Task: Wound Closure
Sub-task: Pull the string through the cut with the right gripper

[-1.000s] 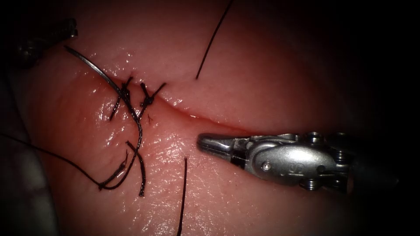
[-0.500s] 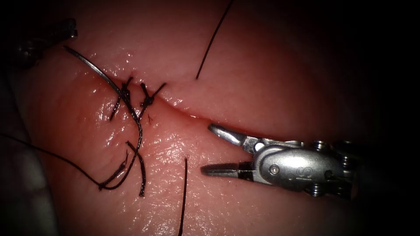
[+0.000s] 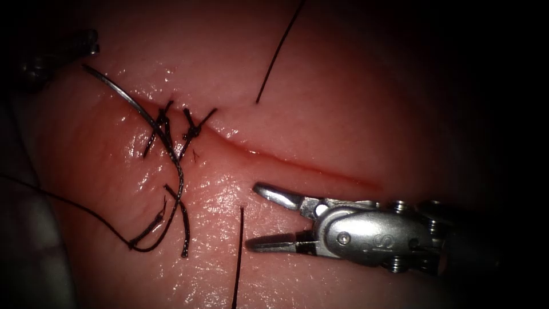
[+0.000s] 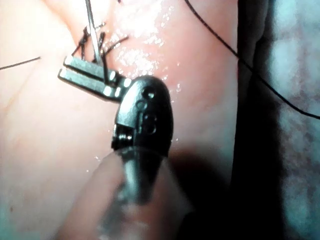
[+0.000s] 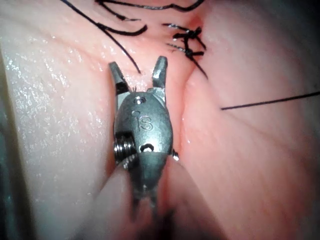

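Note:
My right tool (image 3: pixel 253 217) lies on the tissue (image 3: pixel 343 103) just below the cut (image 3: pixel 297 166), jaws open and holding nothing. Its lower jaw tip is close beside a thread strand (image 3: pixel 240 246) that comes out of the tissue below the cut. A second strand (image 3: pixel 277 54) enters the tissue above the cut. The curved needle (image 3: pixel 134 103) arcs over the tied knots (image 3: pixel 191 131) at the cut's left end and lies above the surface. My left tool (image 4: pixel 64 68) is shut on the needle (image 4: pixel 92 30) near one end. The right wrist view shows the open jaws (image 5: pixel 137 70) beside a strand (image 5: pixel 122 50).
Frayed cut thread ends (image 3: pixel 184 229) lie on the tissue left of the right tool. A long thread (image 3: pixel 63 200) runs off to the left edge. The tissue's dark left border (image 3: pixel 23 229) drops away beside it.
The right tool's jaws were shut at the cut a second ago. They have opened, and the tool has moved down and left towards the lower thread strand. The needle has barely moved.

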Motion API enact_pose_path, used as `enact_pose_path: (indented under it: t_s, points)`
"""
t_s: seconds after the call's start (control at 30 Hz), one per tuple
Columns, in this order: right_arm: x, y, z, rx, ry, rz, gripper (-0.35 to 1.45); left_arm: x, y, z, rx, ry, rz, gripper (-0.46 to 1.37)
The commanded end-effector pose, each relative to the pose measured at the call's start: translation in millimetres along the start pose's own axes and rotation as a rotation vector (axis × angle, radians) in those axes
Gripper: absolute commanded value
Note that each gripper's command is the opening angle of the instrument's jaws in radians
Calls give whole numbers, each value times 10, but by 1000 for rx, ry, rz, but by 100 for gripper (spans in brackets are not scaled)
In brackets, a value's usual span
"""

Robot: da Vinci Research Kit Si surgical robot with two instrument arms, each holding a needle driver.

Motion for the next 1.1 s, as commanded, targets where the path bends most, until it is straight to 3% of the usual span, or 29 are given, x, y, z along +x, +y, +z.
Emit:
enact_pose_path:
  t_s: [0.03, 0.2, 0.3, 0.33, 0.37, 0.43, 0.83, 1.1]
  points:
    - [0, -1, 2, 5, -2, -1, 128, 1, -1, -1, -4, -1, -1, -35]
    - [0, -2, 14, -1, -5, -2, 128, 2, -2, -3, -9, 0, -2, -35]
    - [1, -2, 17, -2, 0, -2, 115, 3, -1, -4, -11, 0, -2, -35]
    - [1, -2, 17, 12, 1, -2, 98, 3, -1, -4, -11, 0, -2, -35]
    - [1, -2, 17, 38, 3, -2, 64, 3, -1, -5, -12, 0, -2, -35]
    - [1, -2, 14, 89, -5, 3, -35, 4, -1, -5, -13, 0, -2, -35]
    - [17, -13, -3, 118, 17, -2, -35, 4, -2, -5, -14, 1, -3, -35]
    - [48, -48, -3, 175, 22, -21, -35, 4, -1, -5, -10, -1, -2, -35]
